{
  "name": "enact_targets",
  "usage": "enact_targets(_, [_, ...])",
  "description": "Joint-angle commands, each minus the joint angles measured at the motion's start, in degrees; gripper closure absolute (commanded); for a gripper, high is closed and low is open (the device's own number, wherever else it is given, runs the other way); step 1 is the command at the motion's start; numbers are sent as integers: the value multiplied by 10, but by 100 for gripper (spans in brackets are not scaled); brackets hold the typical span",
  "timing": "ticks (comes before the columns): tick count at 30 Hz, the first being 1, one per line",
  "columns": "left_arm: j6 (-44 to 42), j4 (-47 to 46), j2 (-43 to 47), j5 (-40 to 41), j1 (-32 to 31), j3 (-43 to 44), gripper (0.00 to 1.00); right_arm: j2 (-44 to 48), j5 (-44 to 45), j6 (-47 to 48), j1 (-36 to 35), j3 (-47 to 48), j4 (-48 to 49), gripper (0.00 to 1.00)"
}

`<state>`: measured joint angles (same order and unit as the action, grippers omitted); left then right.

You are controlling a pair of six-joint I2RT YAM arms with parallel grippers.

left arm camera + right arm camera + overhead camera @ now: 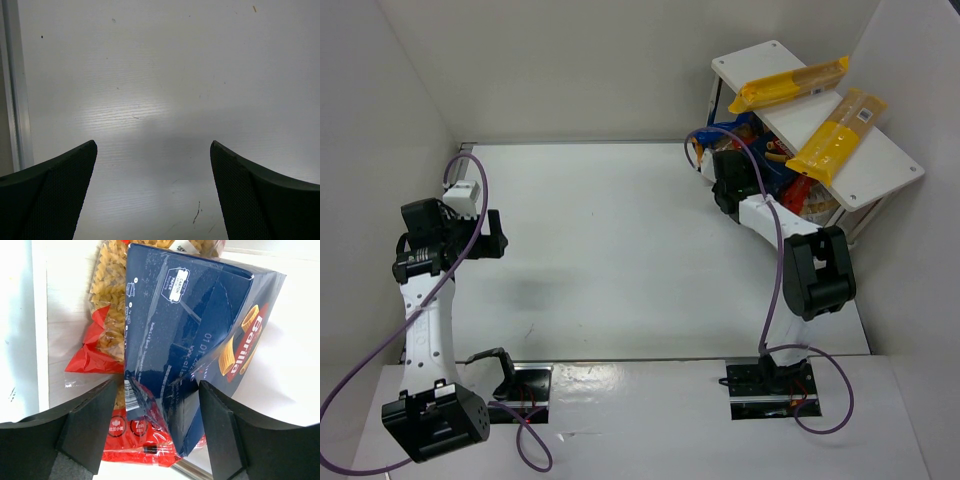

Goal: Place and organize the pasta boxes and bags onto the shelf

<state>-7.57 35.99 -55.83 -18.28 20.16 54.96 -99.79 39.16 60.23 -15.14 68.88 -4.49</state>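
Note:
The white two-tier shelf (885, 165) stands at the far right. Two long yellow bags (788, 83) (837, 135) lie on its top board. Under that board are a dark blue pasta box (738, 133) and a red bag (798, 192). My right gripper (732, 165) reaches into the lower tier. In the right wrist view it (157, 384) is open, with its fingers on either side of the near end of the blue box (190, 330). The box leans on a red bag of spiral pasta (97, 352). My left gripper (498, 235) (153, 143) is open and empty over bare table.
White walls enclose the table on the left, back and right. The shelf's thin metal legs (855, 222) stand close to the right arm's elbow (820, 272). A metal strip (14, 85) runs along the table's left edge.

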Motion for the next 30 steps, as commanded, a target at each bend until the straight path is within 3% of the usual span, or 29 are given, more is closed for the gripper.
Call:
enact_targets(1, [-12,-7,11,-15,4,-2,1,37,-4,-20,-15,20,-6,25])
enact_targets(5, [-12,-7,11,-15,4,-2,1,64,8,-20,-41,26,1,21])
enact_targets(10, [-12,-7,16,-20,4,-2,1,77,2,-55,-79,60,-65,21])
enact_targets(17, [-12,-7,16,-20,4,-2,1,138,-110,-134,-180,49,-207,18])
enact_targets(20, [-12,-7,16,-20,4,-2,1,144,-244,-177,-202,56,-312,17])
enact_targets(22, [-12,-7,16,-20,4,-2,1,149,-379,-193,-207,62,-383,16])
enact_targets(25, [-12,-7,16,-13,4,-2,1,161,-503,-205,-207,62,-429,16])
enact_targets(30, [-12,-7,10,-8,9,-2,1,195,-634,-199,-176,15,-489,12])
